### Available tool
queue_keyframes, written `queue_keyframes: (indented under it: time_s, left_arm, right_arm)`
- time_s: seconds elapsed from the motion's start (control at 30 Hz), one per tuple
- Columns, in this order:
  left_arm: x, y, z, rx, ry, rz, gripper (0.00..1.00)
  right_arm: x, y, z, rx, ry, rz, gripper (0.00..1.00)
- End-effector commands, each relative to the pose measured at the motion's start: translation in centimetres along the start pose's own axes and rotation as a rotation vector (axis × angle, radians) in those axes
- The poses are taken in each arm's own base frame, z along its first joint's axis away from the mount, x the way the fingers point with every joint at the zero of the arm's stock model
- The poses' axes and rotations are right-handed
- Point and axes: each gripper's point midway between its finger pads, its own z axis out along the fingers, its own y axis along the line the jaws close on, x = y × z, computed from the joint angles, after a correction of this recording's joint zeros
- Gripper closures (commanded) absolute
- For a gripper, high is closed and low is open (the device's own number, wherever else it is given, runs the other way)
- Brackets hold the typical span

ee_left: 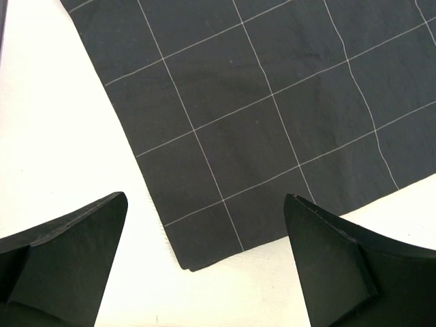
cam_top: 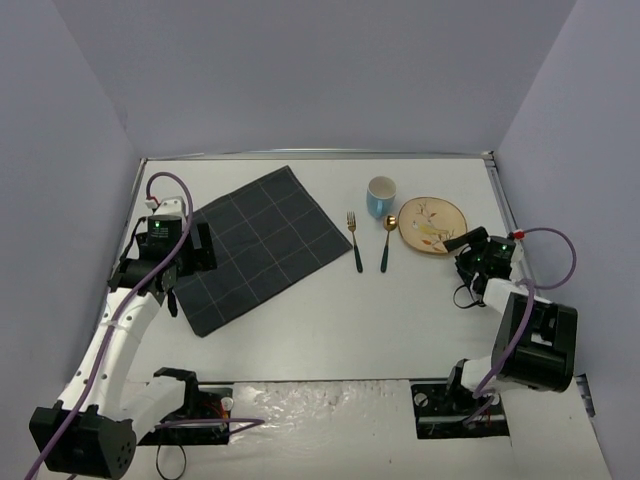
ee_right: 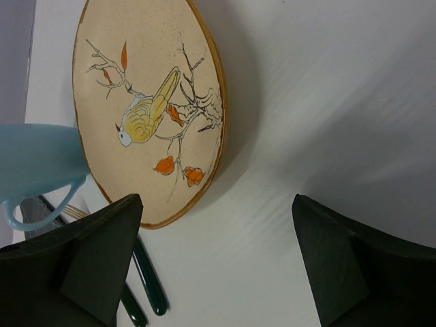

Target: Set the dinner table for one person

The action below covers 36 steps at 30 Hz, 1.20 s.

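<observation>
Top view, table: the white table point(cam_top: 330, 320) fills the floor of the walled cell, and everything to be laid sits on its far half.
Top view, layout: the dark grid-lined placemat point(cam_top: 250, 245) lies askew on the left. The fork point(cam_top: 354, 240), spoon point(cam_top: 388, 243), blue mug point(cam_top: 381, 195) and plate point(cam_top: 432, 225) are grouped on the right, off the placemat, so the place setting looks not yet begun.
Top view, arms: the left gripper point(cam_top: 187, 270) hangs over the placemat's left edge, and the right gripper point(cam_top: 462, 270) sits just beside the plate's near rim. Each arm seems assigned to its own side.
Left wrist, gripper: the jaws are spread wide with nothing between them, and below them is a corner of the placemat point(ee_left: 272, 102) on bare table point(ee_left: 68, 136). This is probably a line-up for pinching that corner and squaring the cloth.
Right wrist, gripper: the jaws are well apart and empty, with the plate point(ee_right: 150, 116) just ahead and left of centre, likely the next pick.
Right wrist, neighbours: the mug point(ee_right: 34, 163) is at the left edge, and two dark green handles point(ee_right: 146, 279) run under the left finger.
Writing: no brand, label or text can be read in any view. The plate carries only a painted yellow bird on a branch with orange leaves.
</observation>
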Motion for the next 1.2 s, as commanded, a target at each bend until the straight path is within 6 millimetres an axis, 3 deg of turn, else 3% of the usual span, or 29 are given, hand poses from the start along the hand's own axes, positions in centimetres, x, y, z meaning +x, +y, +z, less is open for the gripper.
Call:
queue_keyframes:
  time_s: [0.0, 0.57, 0.77, 0.93, 1.0, 1.17]
  left_arm:
    - [-2.0, -0.1, -0.2, -0.008, -0.069, 0.011, 0.03]
    - [-2.0, -0.1, -0.1, -0.004, -0.065, 0.019, 0.03]
    - [-2.0, -0.2, -0.1, 0.003, -0.066, 0.022, 0.03]
    - [-1.9, -0.3, 0.0, 0.005, -0.061, 0.022, 0.03]
    - [-1.9, -0.2, 0.0, 0.003, -0.061, 0.022, 0.03]
    - [-1.9, -0.3, 0.1, 0.006, -0.059, 0.022, 0.03]
  right_arm:
    - [-1.0, 2.9, 1.6, -0.142, -0.027, 0.056, 0.14]
    - [0.8, -1.6, 5.9, -0.040, -0.014, 0.141, 0.37]
    - [1.5, -2.9, 6.6, -0.012, -0.008, 0.151, 0.68]
    - [0.6, -2.9, 6.5, -0.012, -0.031, 0.156, 0.96]
    - [-0.1, -2.7, 6.4, -0.019, -0.041, 0.162, 1.00]
    - [-3.4, 0.2, 4.6, -0.102, -0.110, 0.165, 1.00]
